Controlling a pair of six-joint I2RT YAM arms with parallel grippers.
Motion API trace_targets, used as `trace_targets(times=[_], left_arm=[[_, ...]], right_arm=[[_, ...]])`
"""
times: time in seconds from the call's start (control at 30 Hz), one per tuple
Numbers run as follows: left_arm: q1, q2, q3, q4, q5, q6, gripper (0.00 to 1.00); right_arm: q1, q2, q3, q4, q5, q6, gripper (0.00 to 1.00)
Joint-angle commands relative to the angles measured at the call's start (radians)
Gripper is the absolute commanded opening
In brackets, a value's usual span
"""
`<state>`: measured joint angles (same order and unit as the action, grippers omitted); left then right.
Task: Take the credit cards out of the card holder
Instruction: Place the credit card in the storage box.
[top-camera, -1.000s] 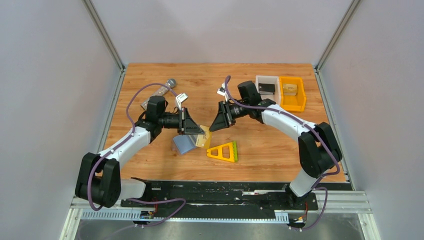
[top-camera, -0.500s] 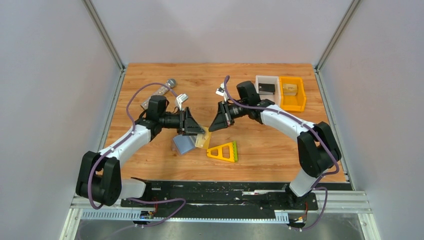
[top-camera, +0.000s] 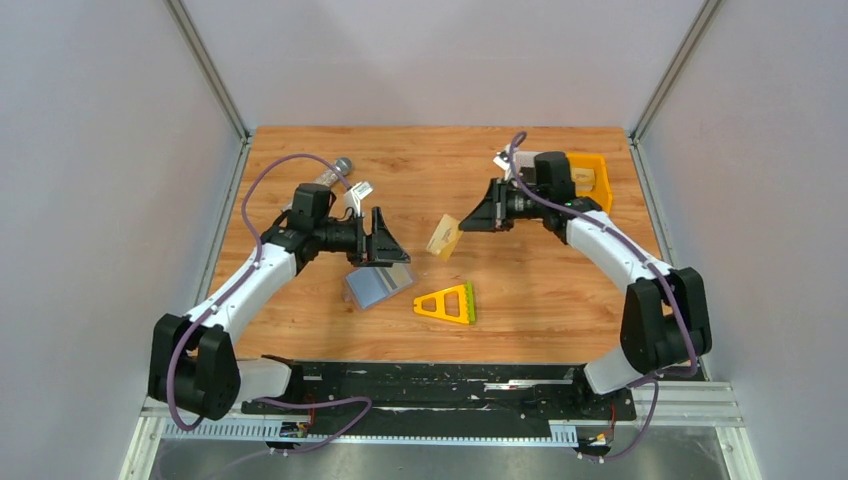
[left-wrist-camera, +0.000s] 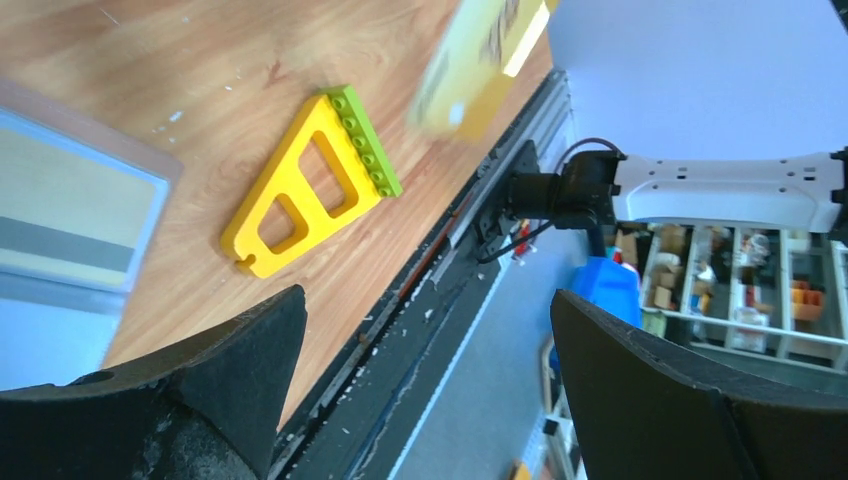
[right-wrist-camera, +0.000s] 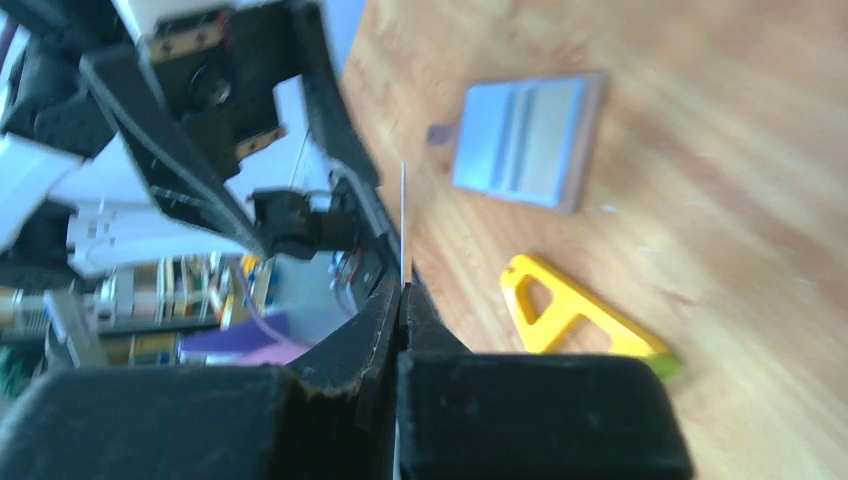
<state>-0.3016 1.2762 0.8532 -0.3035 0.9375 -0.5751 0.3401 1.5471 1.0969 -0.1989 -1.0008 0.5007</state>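
Near edge: yellow-green frame (top-camera: 447, 303) lies flat on table (top-camera: 540, 290). Just L of it is the card holder (top-camera: 378, 287), flat, striped grey-blue face up. L arm has its elbow bent and forearm pointing inward. The left gripper (top-camera: 392, 240) hangs by the holder's far edge, jaws spread wide, empty. Farther back, R arm arcs inward, and the right gripper (top-camera: 464, 226) is pinched on a tan credit card (top-camera: 443, 237), held off the table, apart from the holder. Orange bin (top-camera: 592, 178) at far R.

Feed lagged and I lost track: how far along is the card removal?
Done: one tan credit card is out of the card holder, which lies flat. In hand: the right gripper pinches it in the air; the left gripper is open. Left: setting it down; whether more cards remain isn't visible.
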Motion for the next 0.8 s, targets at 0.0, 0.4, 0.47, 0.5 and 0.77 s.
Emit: trace_targets(times=[0.0, 0.4, 0.47, 0.5, 0.77], left_arm=[[-0.005, -0.063, 0.074, -0.160, -0.085, 0.133, 1.00], [-0.005, -0.125, 0.100, -0.281, -0.248, 0.225, 1.00], [-0.005, -0.127, 0.100, -0.285, -0.252, 0.227, 1.00], [-0.005, -0.129, 0.100, -0.286, -0.251, 0.227, 1.00], [-0.005, -0.123, 0.100, -0.280, -0.237, 0.225, 1.00]], right_arm=[[-0.164, -0.094, -0.016, 0.037, 0.130, 0.033, 0.00], [-0.600, -0.082, 0.011, 0.112, 0.418, 0.012, 0.00], [-0.648, -0.045, 0.033, 0.120, 0.423, 0.002, 0.00], [-0.670, -0.025, 0.042, 0.124, 0.423, 0.001, 0.00], [-0.722, 0.138, 0.143, 0.153, 0.521, -0.054, 0.00]])
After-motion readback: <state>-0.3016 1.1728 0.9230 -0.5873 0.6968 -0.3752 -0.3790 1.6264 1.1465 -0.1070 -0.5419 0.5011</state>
